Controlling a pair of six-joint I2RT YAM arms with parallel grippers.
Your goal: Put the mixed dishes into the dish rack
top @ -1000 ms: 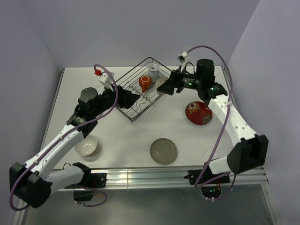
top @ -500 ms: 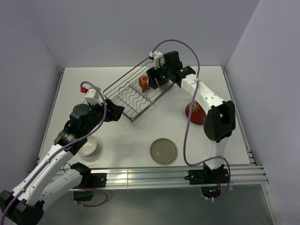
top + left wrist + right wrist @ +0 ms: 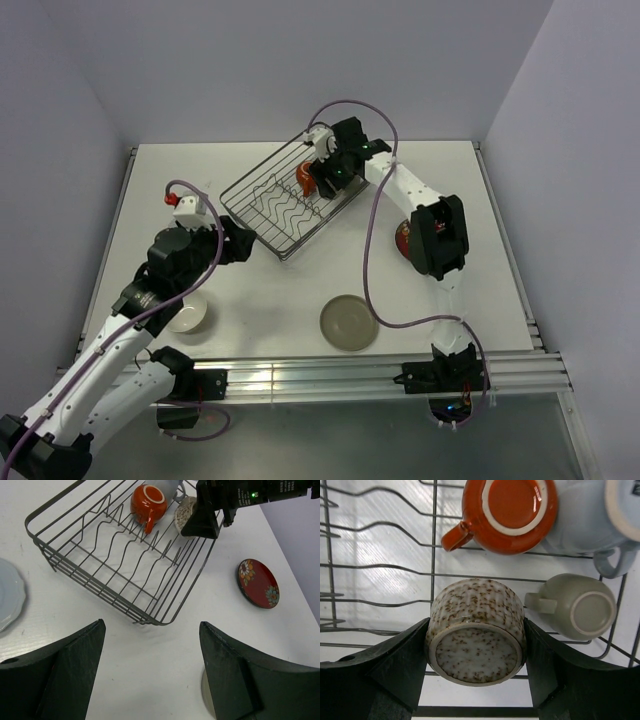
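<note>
The dish rack [image 3: 275, 205] stands at the back middle of the table and also shows in the left wrist view [image 3: 115, 565]. My right gripper [image 3: 323, 183] is down inside its far right corner. In the right wrist view the gripper [image 3: 476, 652] is shut on a speckled beige cup [image 3: 476, 630], held upside down over the wires. The orange-red mug [image 3: 507, 510], the blue-grey cup [image 3: 585, 520] and the small grey cup [image 3: 577, 605] lie in the rack beside it. My left gripper [image 3: 253, 241] is open and empty just off the rack's near corner.
An olive-grey plate [image 3: 349, 322] lies front middle. A cream bowl [image 3: 185, 312] sits front left under my left arm. The red floral plate [image 3: 258, 583] lies right of the rack. A pale white plate [image 3: 7, 600] lies left of the rack.
My right gripper has come down from above the rack's right side into the rack, among the cups. My left gripper has drawn back from the rack. The rack has not moved.
</note>
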